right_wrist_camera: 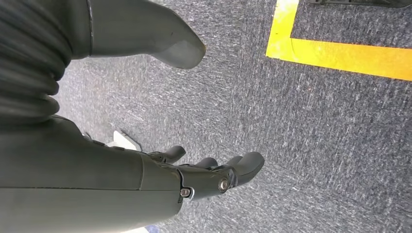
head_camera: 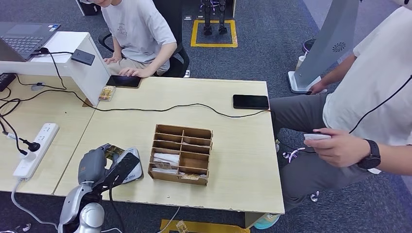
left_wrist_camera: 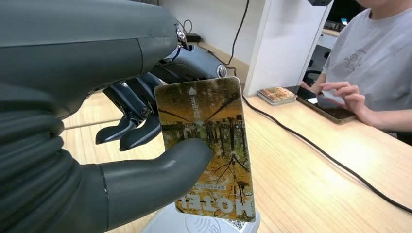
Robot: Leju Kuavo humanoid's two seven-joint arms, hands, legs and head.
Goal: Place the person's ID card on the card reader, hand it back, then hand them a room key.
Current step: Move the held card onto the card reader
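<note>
The left hand (left_wrist_camera: 145, 141) pinches a card (left_wrist_camera: 206, 145) between thumb and fingers, just above the white card reader (left_wrist_camera: 204, 224). The card is printed with an autumn scene of yellow-brown trees and carries the word "HOTEL", seen upside down. The right hand (right_wrist_camera: 194, 179) hangs with fingers spread, holding nothing.

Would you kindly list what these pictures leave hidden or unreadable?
- Card reader: head view, mostly covered by the left hand; left wrist view, cut off by the picture's edge.
- Card: small print too fine to read; thumb covers part.
- Organizer: contents too small to identify.
- Object in a person's hand: too small to identify.
</note>
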